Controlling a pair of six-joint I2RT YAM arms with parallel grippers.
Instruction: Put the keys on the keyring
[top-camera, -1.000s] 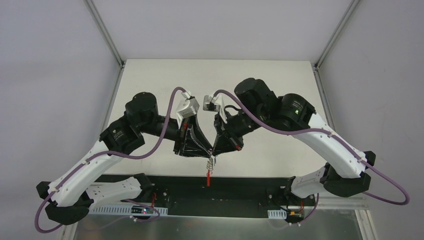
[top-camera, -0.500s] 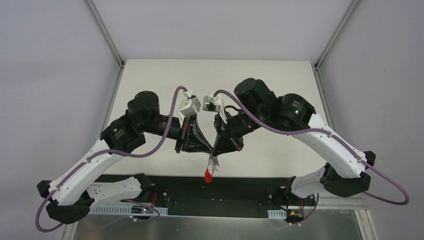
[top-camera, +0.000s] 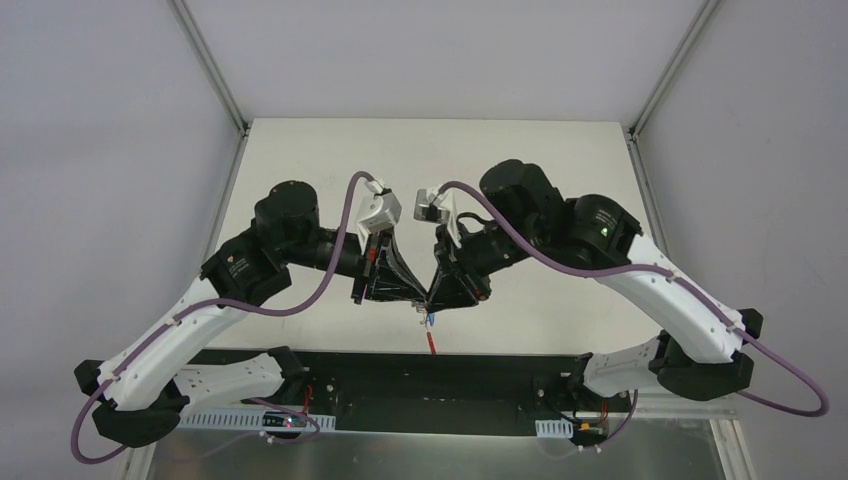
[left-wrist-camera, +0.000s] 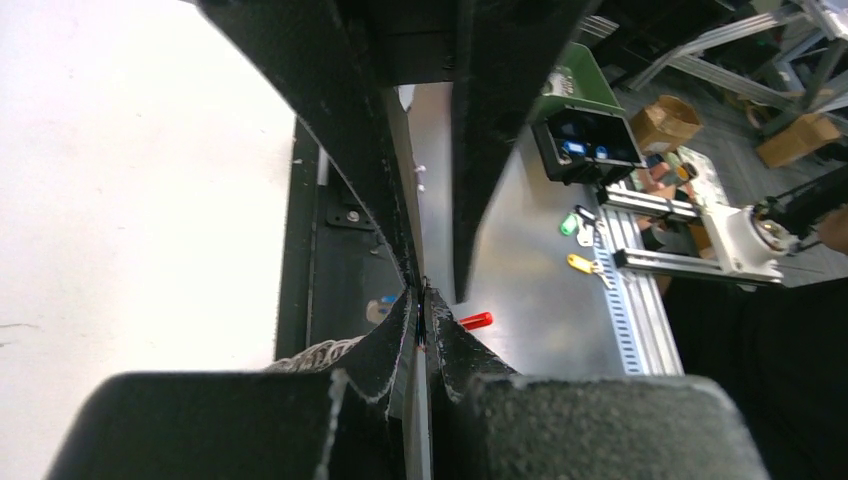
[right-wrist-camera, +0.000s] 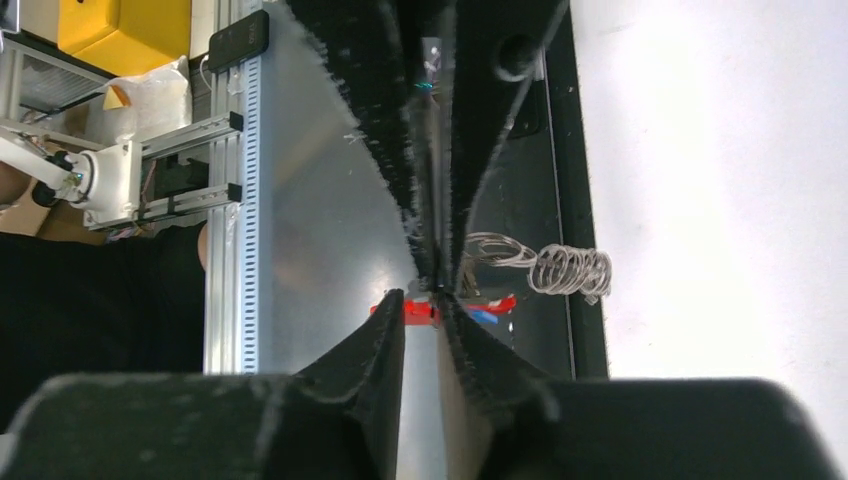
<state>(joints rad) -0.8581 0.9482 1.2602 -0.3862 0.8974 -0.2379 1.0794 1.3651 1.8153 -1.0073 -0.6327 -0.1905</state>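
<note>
Grey walls box in a white bench (top-camera: 330, 150) with a black rail (top-camera: 500, 365) along its near edge. Both arms fold inward and the claws meet tip to tip over that edge, approx mid-bench.

Left claw (top-camera: 418, 298) is clenched: its own wrist cam shows the fingers (left-wrist-camera: 385, 345) pressed together, no gap. From the right wrist cam, wire loops of the keyring (right-wrist-camera: 570, 270) run out from those tips, so I read it as pinching the keyring.

Right claw (top-camera: 432, 301) has its fingers (right-wrist-camera: 365, 350) a little apart, with a thin slit btw them. Can't tell if they touch anything.

Keyring hangs free just below both claws, red strip (top-camera: 432, 343) lowest. Keys (top-camera: 428, 320) sit right by the rings, btw claw tips and red strip, blue tag (right-wrist-camera: 485, 318) showing. Can't tell whether they're threaded on.
</note>
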